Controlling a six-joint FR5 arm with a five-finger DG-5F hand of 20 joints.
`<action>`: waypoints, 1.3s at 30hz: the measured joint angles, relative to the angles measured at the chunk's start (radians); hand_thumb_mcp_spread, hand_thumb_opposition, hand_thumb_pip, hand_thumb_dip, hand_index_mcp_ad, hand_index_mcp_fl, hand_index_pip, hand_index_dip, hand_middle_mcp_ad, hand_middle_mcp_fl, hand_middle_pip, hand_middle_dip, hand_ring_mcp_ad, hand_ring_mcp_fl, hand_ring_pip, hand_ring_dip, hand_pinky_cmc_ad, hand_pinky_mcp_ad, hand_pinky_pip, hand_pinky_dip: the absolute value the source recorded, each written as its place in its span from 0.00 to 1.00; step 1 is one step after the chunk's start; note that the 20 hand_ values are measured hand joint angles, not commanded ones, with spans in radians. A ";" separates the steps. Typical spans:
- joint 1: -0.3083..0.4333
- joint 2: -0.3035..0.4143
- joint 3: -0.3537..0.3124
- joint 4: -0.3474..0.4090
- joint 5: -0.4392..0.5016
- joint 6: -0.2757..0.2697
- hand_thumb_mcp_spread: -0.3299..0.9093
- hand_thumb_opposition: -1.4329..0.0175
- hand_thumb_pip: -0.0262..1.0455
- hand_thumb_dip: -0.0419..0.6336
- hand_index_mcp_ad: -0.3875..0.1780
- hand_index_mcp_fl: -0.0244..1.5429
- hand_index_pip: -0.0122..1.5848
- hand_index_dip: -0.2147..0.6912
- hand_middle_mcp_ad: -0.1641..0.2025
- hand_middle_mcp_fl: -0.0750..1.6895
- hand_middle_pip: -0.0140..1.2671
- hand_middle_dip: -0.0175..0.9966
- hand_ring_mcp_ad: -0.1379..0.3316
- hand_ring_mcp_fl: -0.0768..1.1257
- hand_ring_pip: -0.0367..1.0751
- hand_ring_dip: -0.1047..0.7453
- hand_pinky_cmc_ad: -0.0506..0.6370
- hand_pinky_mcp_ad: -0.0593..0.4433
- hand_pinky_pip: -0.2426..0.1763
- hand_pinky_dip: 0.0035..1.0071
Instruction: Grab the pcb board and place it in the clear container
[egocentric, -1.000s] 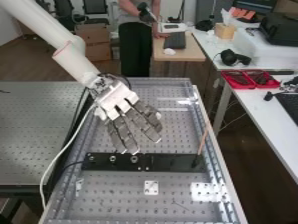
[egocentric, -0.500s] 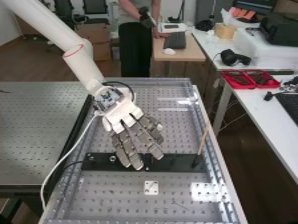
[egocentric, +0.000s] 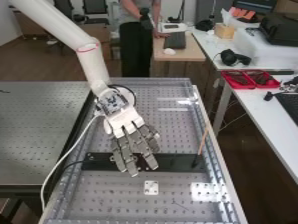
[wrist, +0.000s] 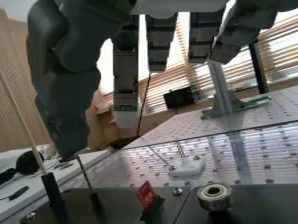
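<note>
Fingers straight and slightly spread, grasping nothing, the robot hand (egocentric: 123, 120) has swung over the long black plate (egocentric: 176, 162), lower centre of the high view, apparently nearing a pickup. The small red circuit board (wrist: 148, 194), pale-marked and tilted, stands in a black clip (wrist: 152, 211) on that plate.

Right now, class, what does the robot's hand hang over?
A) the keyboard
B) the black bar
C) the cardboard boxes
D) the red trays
B: in the high view the hand hangs over the black bar, its straight fingers hiding part of it.
</note>
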 joint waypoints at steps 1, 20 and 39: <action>0.002 -0.006 0.010 -0.027 0.006 0.014 0.74 0.46 0.31 0.34 0.53 0.20 0.76 0.46 0.52 0.08 0.11 0.17 0.67 0.09 0.11 0.18 0.43 0.39 0.43 0.18; 0.002 -0.093 0.153 -0.406 0.035 0.203 0.74 0.46 0.30 0.34 0.53 0.20 0.76 0.46 0.52 0.09 0.11 0.17 0.67 0.09 0.11 0.18 0.43 0.40 0.43 0.20; -0.015 -0.112 0.168 -0.460 -0.014 0.193 0.73 0.46 0.30 0.34 0.53 0.21 0.76 0.46 0.52 0.09 0.11 0.17 0.66 0.09 0.11 0.18 0.43 0.39 0.43 0.20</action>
